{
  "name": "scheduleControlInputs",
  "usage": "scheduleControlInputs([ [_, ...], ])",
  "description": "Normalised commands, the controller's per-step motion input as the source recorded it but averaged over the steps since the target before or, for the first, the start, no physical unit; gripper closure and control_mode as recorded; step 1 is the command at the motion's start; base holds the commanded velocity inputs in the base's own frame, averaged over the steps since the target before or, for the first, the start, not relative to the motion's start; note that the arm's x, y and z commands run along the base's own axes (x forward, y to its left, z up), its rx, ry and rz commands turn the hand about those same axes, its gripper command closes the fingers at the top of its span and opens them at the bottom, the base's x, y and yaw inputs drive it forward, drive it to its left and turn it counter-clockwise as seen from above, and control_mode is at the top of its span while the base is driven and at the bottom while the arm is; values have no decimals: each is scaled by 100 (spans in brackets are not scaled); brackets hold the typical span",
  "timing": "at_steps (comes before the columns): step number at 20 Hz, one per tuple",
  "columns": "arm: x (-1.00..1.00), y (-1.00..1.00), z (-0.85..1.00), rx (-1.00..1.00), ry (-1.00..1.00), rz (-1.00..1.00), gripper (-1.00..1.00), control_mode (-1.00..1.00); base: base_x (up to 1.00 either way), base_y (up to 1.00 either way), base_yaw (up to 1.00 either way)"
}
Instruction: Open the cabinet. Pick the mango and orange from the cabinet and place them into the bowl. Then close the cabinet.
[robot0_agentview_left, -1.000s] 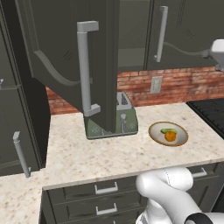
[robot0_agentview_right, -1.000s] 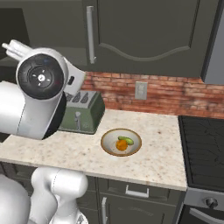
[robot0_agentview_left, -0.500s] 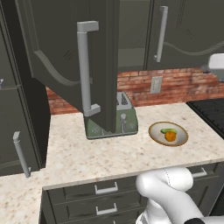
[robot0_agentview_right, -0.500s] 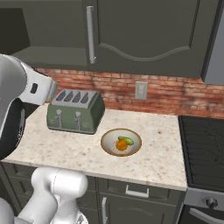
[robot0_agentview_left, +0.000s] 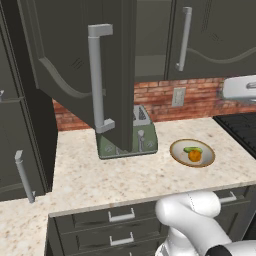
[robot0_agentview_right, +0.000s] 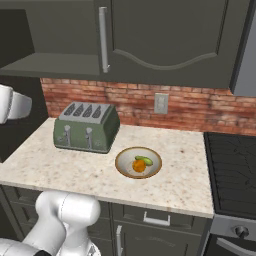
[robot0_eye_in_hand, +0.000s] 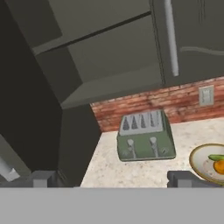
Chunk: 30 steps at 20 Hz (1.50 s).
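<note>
Cabinet (robot0_agentview_right: 165, 40): left door (robot0_agentview_left: 75, 60) swung wide open toward the camera in the left base view, right door shut with its long silver handle (robot0_agentview_right: 103, 37) hanging down. The shelf (robot0_eye_in_hand: 109, 83) inside looks bare in the hand view. Table (robot0_agentview_right: 60, 167) is speckled stone with a brick wall behind, and a black stove (robot0_agentview_right: 232, 165) sits just beside it on the right.

Arm has swung across fast. A second ago its big white body blocked the left part of the right base view; now only a white piece shows at that view's left edge, and another white part sticks in at the right edge of the left base view. Nothing else has moved: door, toaster and bowl sit where they were.

Green toaster (robot0_agentview_right: 87, 127) stands at the back of the table under the open door. Bowl (robot0_agentview_right: 123, 161) sits near it on the right, not touching. Orange (robot0_agentview_right: 139, 166) and mango (robot0_agentview_right: 144, 160) both lie in the bowl, touching each other.

Gripper (robot0_eye_in_hand: 111, 179): jaws spread wide, nothing between them, looking at the toaster and the open cabinet side.

Judgement: both fruits are placed, only closing is left. The arm looks to be repositioning for the open door. Next move calls for getting behind that door's face and pushing it shut; risk is clipping the door edge or the toaster below.
</note>
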Motion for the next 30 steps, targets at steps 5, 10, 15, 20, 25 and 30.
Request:
scheduleControlInputs([
  [5,-27,50,0,-15,3,0,-100,-100,0,0,0],
  [10,-28,45,0,-14,0,0,-100,-100,0,0,0],
  [15,-25,33,0,-12,0,0,-100,-100,0,0,0],
  [20,-21,24,0,-10,0,0,-100,-100,0,0,0],
  [25,-25,15,0,-10,0,0,-100,-100,0,0,0],
  [30,-19,15,0,-11,0,0,-100,-100,0,0,0],
])
